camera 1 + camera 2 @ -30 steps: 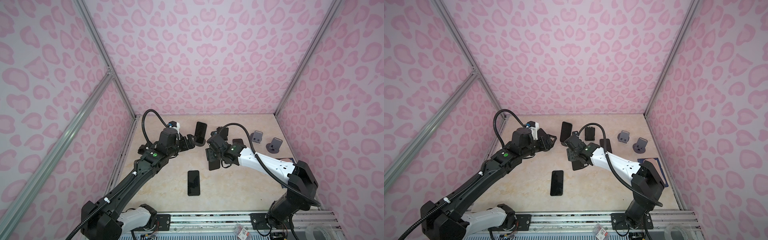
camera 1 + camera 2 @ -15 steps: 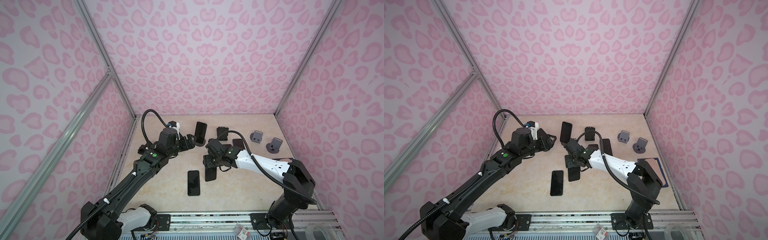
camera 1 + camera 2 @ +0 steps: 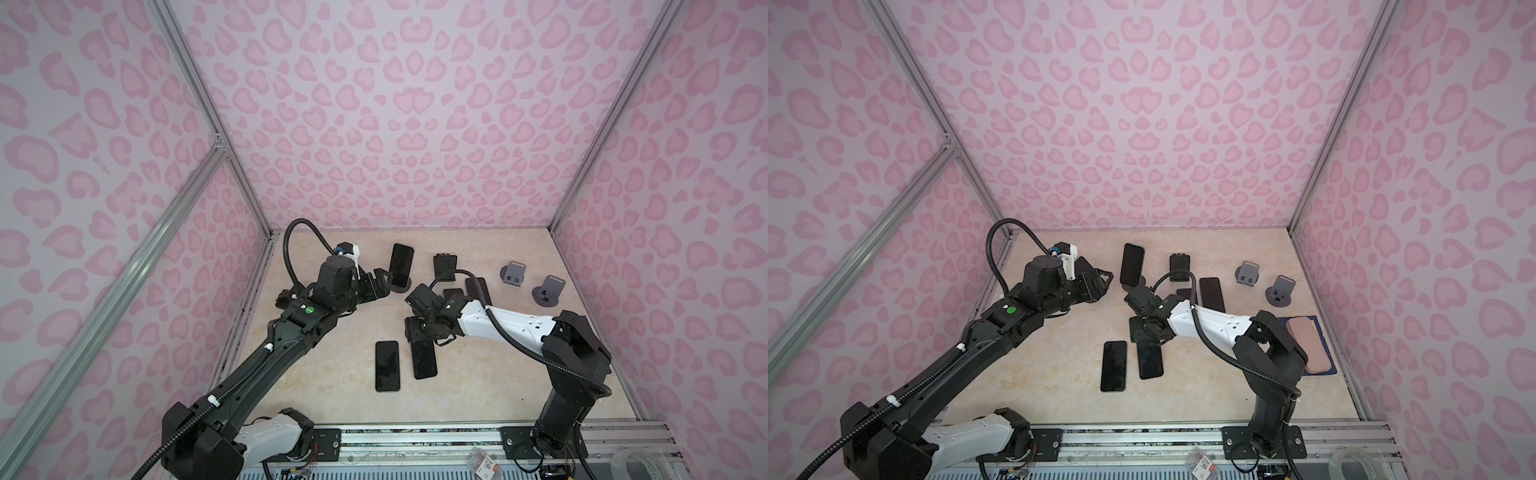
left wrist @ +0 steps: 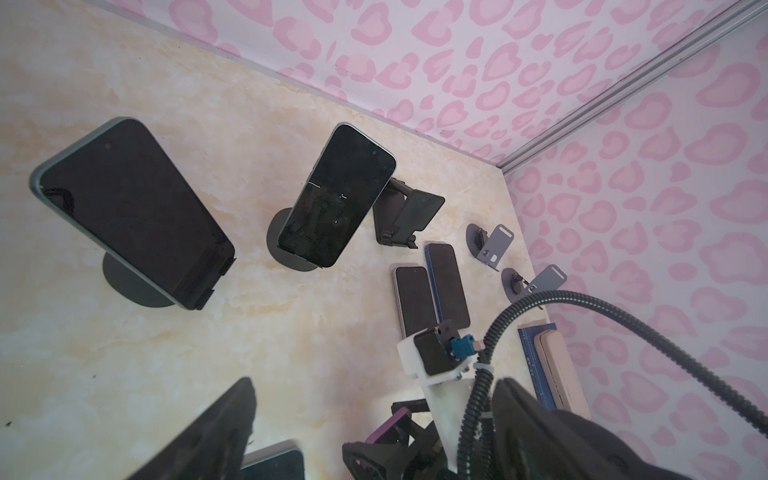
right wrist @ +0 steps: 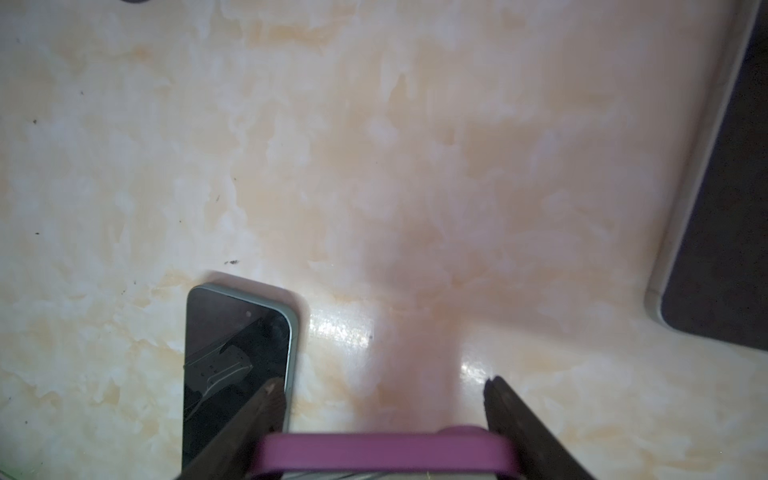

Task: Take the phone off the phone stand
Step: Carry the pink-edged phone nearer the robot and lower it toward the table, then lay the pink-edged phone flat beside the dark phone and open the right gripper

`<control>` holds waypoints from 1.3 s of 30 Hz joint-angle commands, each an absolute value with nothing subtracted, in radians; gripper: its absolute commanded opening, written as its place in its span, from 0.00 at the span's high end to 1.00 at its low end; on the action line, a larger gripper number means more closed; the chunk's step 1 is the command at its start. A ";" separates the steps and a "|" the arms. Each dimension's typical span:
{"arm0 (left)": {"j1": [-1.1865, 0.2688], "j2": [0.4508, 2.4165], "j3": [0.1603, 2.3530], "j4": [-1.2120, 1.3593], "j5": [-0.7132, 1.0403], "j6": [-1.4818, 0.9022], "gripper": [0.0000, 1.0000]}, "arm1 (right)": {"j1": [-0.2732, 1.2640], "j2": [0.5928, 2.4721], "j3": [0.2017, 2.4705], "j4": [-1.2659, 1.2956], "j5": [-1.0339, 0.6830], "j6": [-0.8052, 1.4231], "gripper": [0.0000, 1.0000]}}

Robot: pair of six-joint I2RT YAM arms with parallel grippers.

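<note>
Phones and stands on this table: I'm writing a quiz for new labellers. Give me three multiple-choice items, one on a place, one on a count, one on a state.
1. Where is the purple-cased phone?
A. In the right gripper
B. Propped on a stand
C. In the left gripper

2. In the left wrist view, how many phones lean on stands?
A. One
B. Two
C. Four

3. The left gripper is:
A. Open, holding nothing
B. Shut on a phone
C. Shut on a stand

Answers:
1 A: its purple edge sits between the fingers in the right wrist view.
2 B: a second phone leans on its own stand beside the first.
3 A: its fingers are spread with nothing between them.
</note>
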State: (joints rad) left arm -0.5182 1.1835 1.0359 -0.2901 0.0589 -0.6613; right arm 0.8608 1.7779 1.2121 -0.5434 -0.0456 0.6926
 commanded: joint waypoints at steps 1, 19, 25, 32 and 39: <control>-0.518 1.186 1.043 -0.265 0.057 -0.663 0.08 | 0.869 1.795 1.198 -0.533 -0.029 0.733 0.38; -0.518 1.170 1.040 -0.264 0.057 -0.667 0.08 | 0.964 1.847 1.188 -0.486 0.129 0.891 0.38; -0.519 1.166 1.038 -0.265 0.046 -0.667 0.08 | 0.963 1.870 1.199 -0.490 0.132 0.899 0.36; -0.518 1.166 1.038 -0.264 0.055 -0.670 0.08 | 0.963 1.885 1.184 -0.479 0.127 0.923 0.34; -0.519 1.169 1.037 -0.264 0.055 -0.672 0.08 | 0.971 1.875 1.134 -0.438 0.153 0.978 0.32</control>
